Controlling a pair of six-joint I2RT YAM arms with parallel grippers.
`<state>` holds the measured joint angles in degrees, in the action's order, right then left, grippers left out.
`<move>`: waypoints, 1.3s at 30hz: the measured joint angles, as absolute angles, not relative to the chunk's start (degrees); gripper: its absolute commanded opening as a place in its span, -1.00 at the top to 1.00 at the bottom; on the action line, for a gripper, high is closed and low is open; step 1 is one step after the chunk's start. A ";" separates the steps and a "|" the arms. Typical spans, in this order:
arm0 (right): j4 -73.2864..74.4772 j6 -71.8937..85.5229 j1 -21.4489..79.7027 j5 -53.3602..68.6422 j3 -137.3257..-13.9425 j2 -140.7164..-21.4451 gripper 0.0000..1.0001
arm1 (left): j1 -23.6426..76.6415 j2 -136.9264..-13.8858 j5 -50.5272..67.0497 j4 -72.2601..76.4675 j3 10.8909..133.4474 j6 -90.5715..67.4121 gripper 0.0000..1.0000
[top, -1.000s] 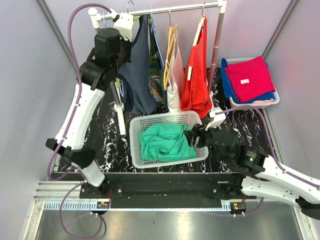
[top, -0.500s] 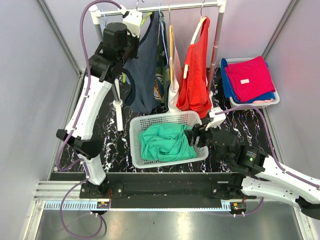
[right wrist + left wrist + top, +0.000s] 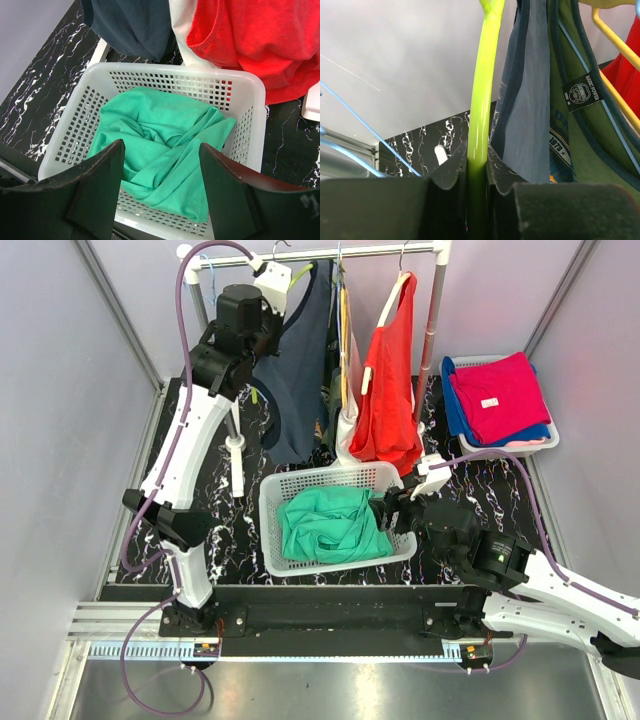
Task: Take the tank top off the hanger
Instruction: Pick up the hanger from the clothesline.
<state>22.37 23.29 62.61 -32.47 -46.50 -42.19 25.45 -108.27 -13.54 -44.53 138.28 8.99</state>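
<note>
A navy tank top (image 3: 298, 370) hangs on a lime green hanger (image 3: 482, 100) at the left end of the clothes rail (image 3: 350, 254). My left gripper (image 3: 272, 285) is up by the rail, shut on the hanger's arm; in the left wrist view the green bar runs straight between the fingers of the left gripper (image 3: 477, 160), with the navy fabric (image 3: 530, 110) just to its right. My right gripper (image 3: 385, 512) hovers open over the white basket (image 3: 335, 478), and the right gripper (image 3: 160, 150) holds nothing.
A green garment (image 3: 165, 145) lies crumpled in the white basket. A red top (image 3: 390, 390), a yellow hanger (image 3: 345, 310) and an olive printed garment (image 3: 570, 130) hang beside the navy one. A second basket (image 3: 510, 448) with pink and blue clothes stands at the back right.
My left arm has shifted right along the rail with the lime hanger, swinging the navy tank top to the right. The right arm has stayed put.
</note>
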 measured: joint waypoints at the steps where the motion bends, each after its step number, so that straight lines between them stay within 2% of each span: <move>1: 22.37 23.31 62.61 -32.47 -46.50 -42.19 -0.41 | 25.43 -108.16 -13.54 -44.53 138.21 9.02 1.00; 6: 22.39 23.77 62.61 -32.42 -46.50 -42.00 -0.41 | 25.43 -103.63 -13.50 -44.71 133.29 8.95 1.00; 18: 22.39 24.49 62.61 -31.97 -46.50 -41.25 -0.40 | 30.63 -82.89 -14.17 -49.95 123.96 8.80 1.00; 31: 23.09 25.34 62.61 -31.90 -46.50 -38.22 -0.41 | 31.55 -84.44 -16.97 -49.78 120.49 9.02 1.00; 39: 23.49 25.32 62.61 -31.94 -46.50 -38.28 -0.41 | 32.10 -76.42 -17.15 -50.48 114.02 10.13 1.00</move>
<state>23.49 25.32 62.61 -31.94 -46.50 -38.28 32.10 -76.42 -17.15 -50.48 114.02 10.13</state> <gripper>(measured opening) 0.702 0.158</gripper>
